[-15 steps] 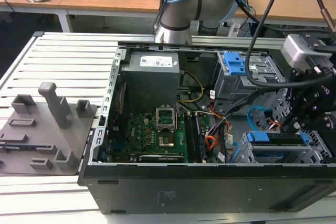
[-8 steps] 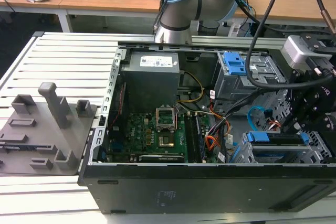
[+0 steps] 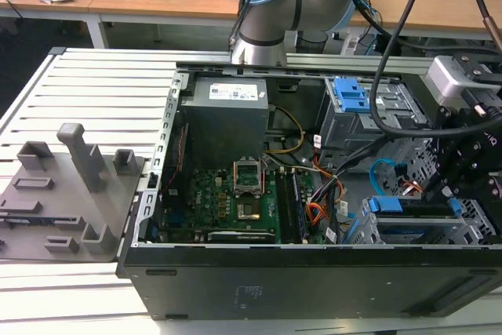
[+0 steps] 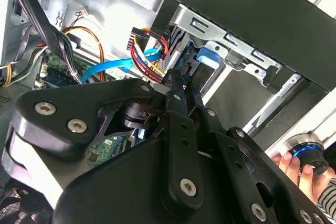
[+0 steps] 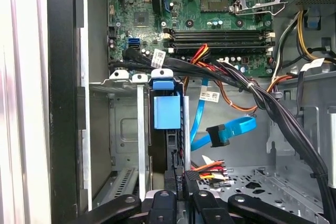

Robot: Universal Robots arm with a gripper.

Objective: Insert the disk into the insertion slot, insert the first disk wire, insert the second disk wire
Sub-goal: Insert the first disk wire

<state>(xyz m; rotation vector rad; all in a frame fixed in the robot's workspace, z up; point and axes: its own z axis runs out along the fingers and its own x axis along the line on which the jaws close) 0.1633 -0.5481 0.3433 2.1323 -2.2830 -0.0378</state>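
Observation:
The disk (image 5: 167,113), in its bright blue frame, sits in the insertion slot (image 5: 122,129), a silver perforated cage at the near corner of the open case; both also appear in the exterior view, disk (image 3: 412,211) and slot (image 3: 480,223). My gripper (image 5: 181,186) is at the disk's rear edge, shut on a black plug with red, yellow and black wires (image 5: 209,168). I cannot tell whether the plug is seated. In the second wrist view my gripper (image 4: 178,80) holds the same wires (image 4: 149,59). A blue flat wire (image 5: 223,134) with its plug hangs loose beside the disk.
A thick black cable bundle (image 5: 273,109) crosses just beyond the cage. The motherboard (image 3: 227,194), power supply (image 3: 227,111) and a taller grey box with blue latches (image 3: 353,100) fill the case. A grey fixture plate (image 3: 63,194) lies outside. A hand (image 4: 293,167) holds a small device.

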